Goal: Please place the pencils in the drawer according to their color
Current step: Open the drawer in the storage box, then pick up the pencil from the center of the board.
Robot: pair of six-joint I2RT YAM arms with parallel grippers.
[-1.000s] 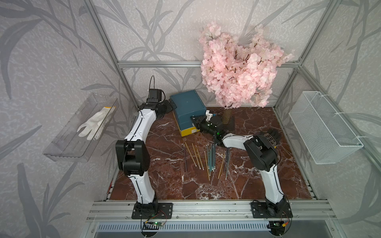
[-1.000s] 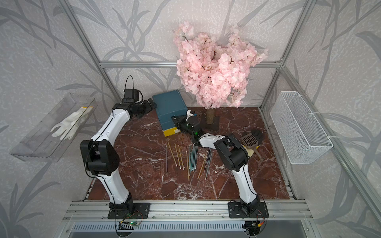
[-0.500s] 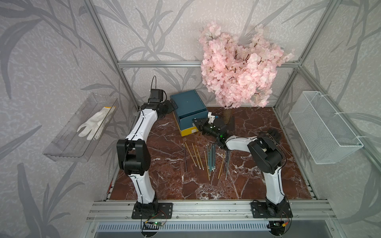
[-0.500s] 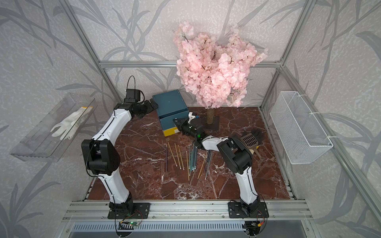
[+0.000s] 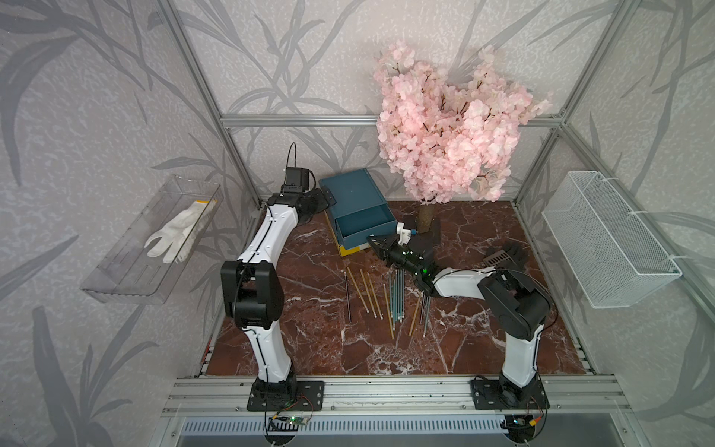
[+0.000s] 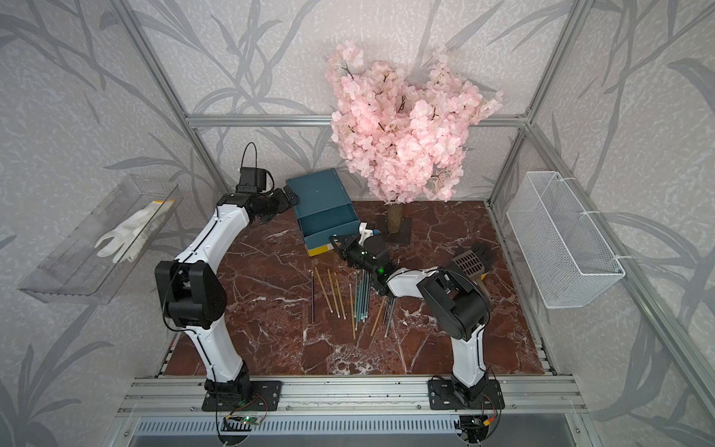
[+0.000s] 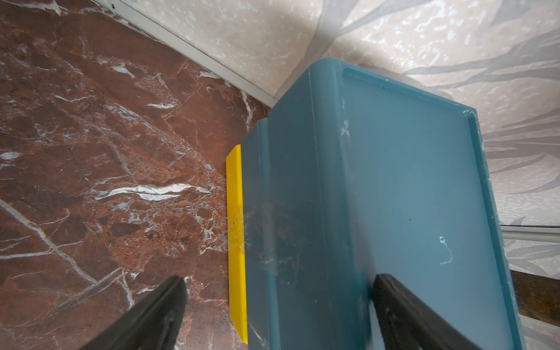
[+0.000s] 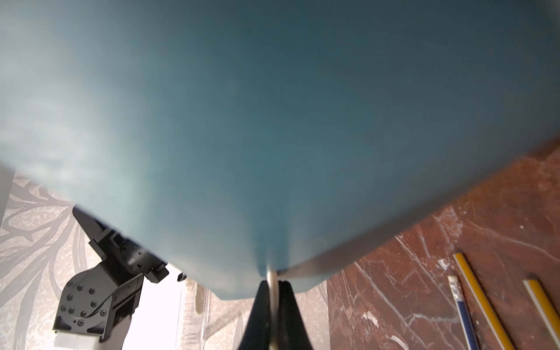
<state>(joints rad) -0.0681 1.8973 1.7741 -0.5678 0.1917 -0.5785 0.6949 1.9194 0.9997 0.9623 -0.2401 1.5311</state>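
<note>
Right wrist view showed the right gripper clamped on a teal drawer's pale tab. Both top views showed that drawer standing pulled out of the chest at the table's back, with pencils lying loose in front. Left wrist view showed the left gripper spread wide astride the chest's edge. A glove lay in the wall tray.

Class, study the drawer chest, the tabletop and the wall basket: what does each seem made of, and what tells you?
Drawer chest: likely moulded plastic, smooth satin teal; rounded edges, fine scuffs.
Tabletop: polished red-brown marble or a marble-look print; white veins, soft sheen.
Wall basket: white-coated metal wire, probably; see-through fine mesh on a thicker rim.
</note>
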